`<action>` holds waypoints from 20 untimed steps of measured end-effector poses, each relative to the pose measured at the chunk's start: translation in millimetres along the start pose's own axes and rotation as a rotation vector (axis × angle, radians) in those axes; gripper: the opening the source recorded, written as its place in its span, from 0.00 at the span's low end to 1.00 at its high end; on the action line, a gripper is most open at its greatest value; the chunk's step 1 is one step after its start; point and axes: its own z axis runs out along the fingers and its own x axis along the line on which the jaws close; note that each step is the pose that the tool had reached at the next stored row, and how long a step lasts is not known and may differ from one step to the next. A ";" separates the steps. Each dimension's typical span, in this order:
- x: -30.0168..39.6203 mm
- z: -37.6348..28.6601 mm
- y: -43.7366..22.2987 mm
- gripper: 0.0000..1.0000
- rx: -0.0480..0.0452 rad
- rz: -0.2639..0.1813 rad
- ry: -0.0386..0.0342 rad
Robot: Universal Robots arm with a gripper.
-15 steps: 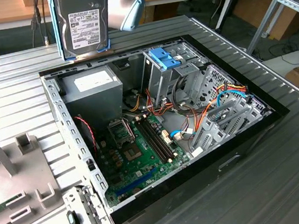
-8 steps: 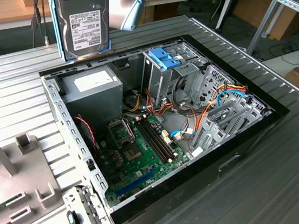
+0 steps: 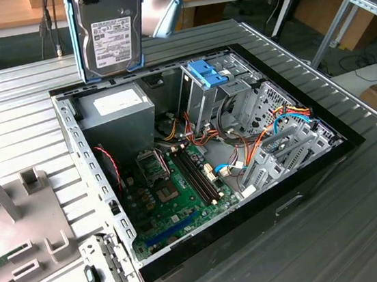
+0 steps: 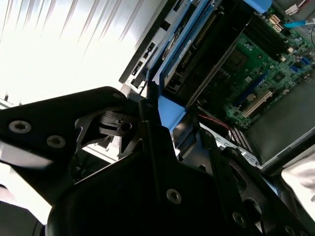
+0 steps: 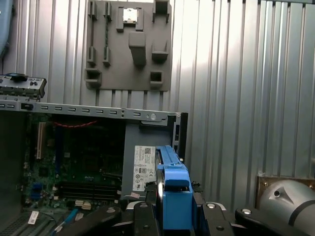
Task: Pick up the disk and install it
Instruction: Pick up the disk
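The black gripper (image 5: 175,216) is clamped on the flat silver-grey metal disk (image 3: 112,33) in its blue plastic frame, holding it upright, high beside the open black computer case (image 3: 253,222).

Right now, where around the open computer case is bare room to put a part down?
The ribbed table at the exterior view's right of the case is bare; at that view's left the grey fixture takes space, and cables crowd inside.

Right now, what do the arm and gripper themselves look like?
The gripper is matte black, built of angular plates and links fastened with small silver screws. The arm's wrist joint is a rounded silver-grey casing with bolt heads.
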 end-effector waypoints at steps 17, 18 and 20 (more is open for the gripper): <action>66.5 -1.2 3.4 0.36 0.0000 0.000 0.0000; 68.1 -1.2 3.5 0.36 0.0001 0.000 0.0000; 72.8 -1.3 3.7 0.36 0.0000 0.000 0.0000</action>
